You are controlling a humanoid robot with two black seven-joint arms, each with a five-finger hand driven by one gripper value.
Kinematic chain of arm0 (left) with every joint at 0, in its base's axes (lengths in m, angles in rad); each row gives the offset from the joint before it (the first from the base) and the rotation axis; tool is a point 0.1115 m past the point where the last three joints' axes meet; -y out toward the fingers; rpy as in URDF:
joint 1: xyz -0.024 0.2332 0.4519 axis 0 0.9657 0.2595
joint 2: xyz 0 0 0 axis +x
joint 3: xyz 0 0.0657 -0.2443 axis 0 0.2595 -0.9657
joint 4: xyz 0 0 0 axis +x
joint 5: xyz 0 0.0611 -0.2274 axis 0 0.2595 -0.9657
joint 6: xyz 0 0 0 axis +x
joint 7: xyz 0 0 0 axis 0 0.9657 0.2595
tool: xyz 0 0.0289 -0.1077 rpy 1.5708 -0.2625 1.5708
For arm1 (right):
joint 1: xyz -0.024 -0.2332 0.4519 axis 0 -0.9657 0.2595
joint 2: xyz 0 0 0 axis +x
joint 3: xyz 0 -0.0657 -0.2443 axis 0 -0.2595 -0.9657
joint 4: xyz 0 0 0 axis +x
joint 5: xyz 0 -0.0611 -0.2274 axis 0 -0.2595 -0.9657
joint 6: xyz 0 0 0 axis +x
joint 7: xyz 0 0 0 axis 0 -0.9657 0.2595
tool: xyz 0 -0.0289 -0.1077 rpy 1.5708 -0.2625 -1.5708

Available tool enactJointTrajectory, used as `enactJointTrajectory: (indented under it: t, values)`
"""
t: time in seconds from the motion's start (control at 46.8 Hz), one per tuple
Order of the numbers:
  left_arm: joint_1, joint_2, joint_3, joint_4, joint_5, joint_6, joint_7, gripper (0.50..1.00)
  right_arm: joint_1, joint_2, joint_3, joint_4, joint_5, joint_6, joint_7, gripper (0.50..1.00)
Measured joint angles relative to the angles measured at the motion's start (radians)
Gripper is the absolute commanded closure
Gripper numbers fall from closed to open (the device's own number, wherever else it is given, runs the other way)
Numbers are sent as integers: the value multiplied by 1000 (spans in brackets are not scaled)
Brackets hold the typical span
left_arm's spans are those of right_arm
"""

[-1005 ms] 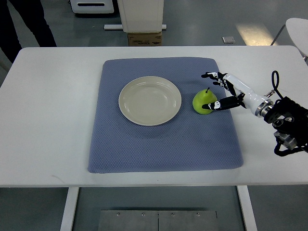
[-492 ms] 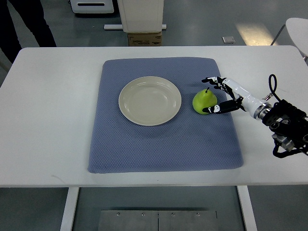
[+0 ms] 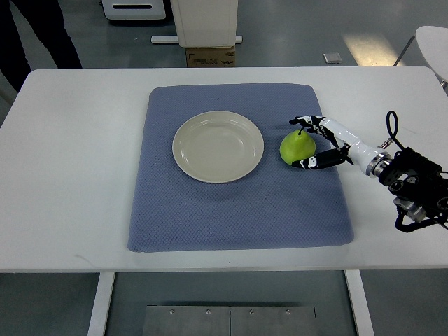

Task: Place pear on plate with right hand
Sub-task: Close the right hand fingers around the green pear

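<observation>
A green pear (image 3: 294, 148) stands on the blue mat (image 3: 238, 210), just right of the cream plate (image 3: 218, 146), which has nothing on it. My right hand (image 3: 306, 143) reaches in from the right edge and wraps the pear's right side. Its fingers (image 3: 302, 121) curl over the far side near the stem, and the thumb (image 3: 306, 164) presses the near side. The pear still rests on the mat. My left arm does not show.
The mat lies on a white table (image 3: 70, 175). A person's dark legs (image 3: 35, 35) stand beyond the far left corner. A cardboard box (image 3: 210, 56) and a white cabinet base sit behind the far edge. A round white surface (image 3: 434, 45) shows at the top right.
My right hand has moved slightly lower, with fingers and thumb still around the pear. The pear has hardly shifted.
</observation>
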Motion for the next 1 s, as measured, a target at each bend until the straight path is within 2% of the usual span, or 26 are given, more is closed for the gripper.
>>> enactJointTrajectory:
  t: [0.235, 0.898, 1.005]
  values:
    - [0, 0, 0, 0, 0, 0, 0, 500, 0, 0, 0, 0, -3, 0, 2, 567]
    - [0, 0, 0, 0, 0, 0, 0, 500, -5, 31, -2, -11, -3, 0, 2, 567]
    - [0, 0, 0, 0, 0, 0, 0, 500, -5, 32, -2, -12, -4, 0, 2, 592]
